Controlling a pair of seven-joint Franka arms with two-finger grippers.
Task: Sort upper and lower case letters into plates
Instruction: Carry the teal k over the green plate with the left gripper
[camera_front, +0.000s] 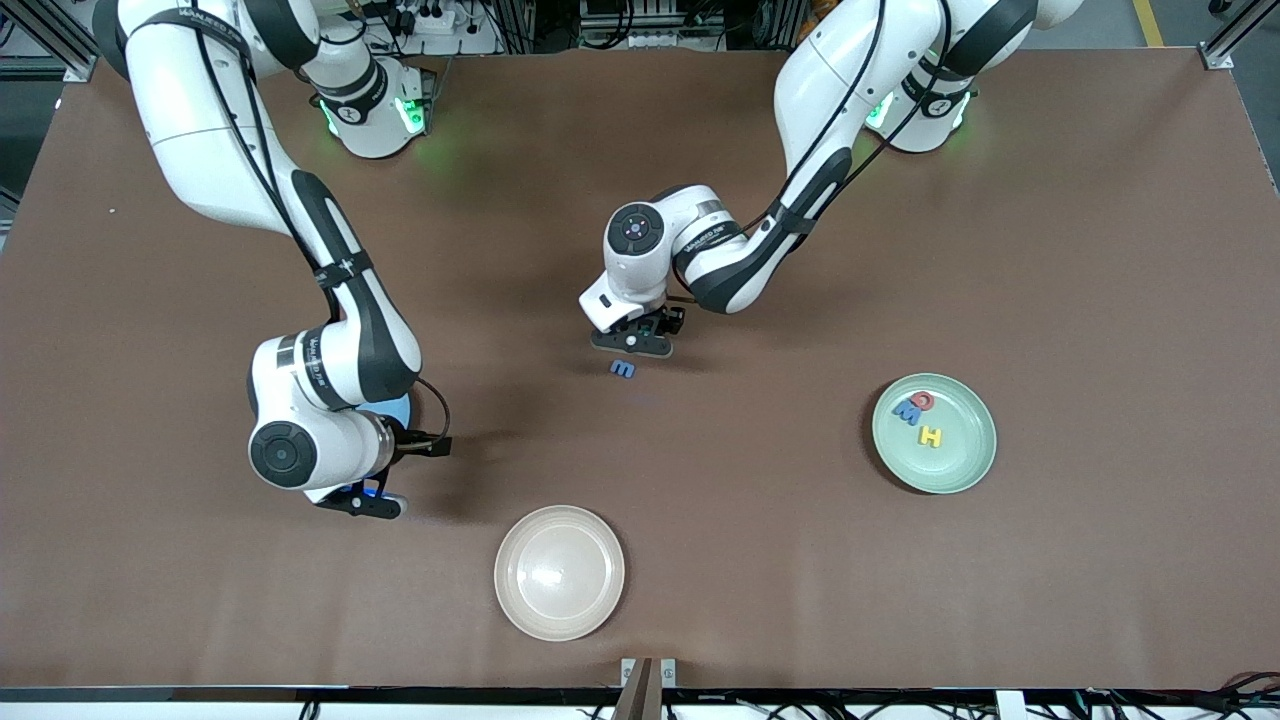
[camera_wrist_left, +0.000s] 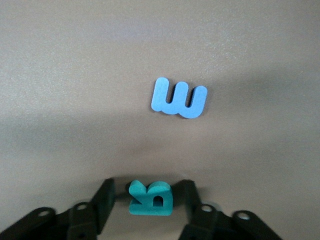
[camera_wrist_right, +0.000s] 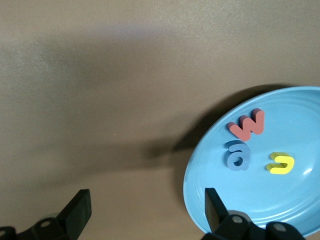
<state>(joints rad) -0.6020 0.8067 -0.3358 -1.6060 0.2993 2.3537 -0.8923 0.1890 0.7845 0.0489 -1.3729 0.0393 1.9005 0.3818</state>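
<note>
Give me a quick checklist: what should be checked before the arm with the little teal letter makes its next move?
1. Small flat teal letter sits between the left gripper's fingers: ok; whether they press it yet: cannot tell.
2. Small flat blue letter m lies on the brown table apart from the teal one, not caught in the grip: ok.
3. Round pale mint green plate has bare room beside its three letters: ok.
4. Round sky blue plate has bare room beside its three letters: ok.
5. Right gripper open, waiting over the sky blue plate's edge, away from the left arm: ok.
6. Teal letter's case: cannot tell.
</note>
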